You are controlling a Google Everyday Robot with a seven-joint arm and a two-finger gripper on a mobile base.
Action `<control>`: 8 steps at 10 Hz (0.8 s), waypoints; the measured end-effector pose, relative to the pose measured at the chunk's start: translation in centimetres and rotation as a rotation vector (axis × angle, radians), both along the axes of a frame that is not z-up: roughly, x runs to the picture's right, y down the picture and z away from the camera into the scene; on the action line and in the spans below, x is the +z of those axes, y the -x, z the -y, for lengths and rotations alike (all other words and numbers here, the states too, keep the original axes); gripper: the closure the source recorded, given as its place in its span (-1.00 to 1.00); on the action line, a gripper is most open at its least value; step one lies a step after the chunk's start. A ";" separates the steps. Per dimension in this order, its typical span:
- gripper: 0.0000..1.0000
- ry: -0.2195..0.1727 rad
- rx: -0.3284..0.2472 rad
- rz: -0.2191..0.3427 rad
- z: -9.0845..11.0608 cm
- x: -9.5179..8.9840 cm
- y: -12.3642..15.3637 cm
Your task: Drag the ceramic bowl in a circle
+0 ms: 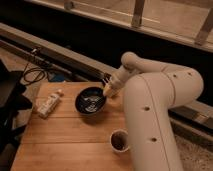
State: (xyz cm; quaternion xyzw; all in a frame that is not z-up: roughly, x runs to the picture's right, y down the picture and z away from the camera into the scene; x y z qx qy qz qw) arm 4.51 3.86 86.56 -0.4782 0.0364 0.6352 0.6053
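The ceramic bowl (90,101) is round, shallow and glossy black, and sits on the far middle of the wooden table (65,140). My gripper (106,91) is at the bowl's right rim, reaching down from the white arm (150,95). It seems to touch the rim. The small light-rimmed cup (119,140) with a dark inside stands near the table's front right, next to the arm's base.
A light-coloured bottle (49,103) lies on the table's left side. A black cable (31,75) and a dark object are on the floor to the left. A metal rail and ledge (75,57) run behind the table.
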 end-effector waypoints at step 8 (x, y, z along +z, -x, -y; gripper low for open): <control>1.00 0.014 0.103 -0.111 -0.9 -1.7 -5.3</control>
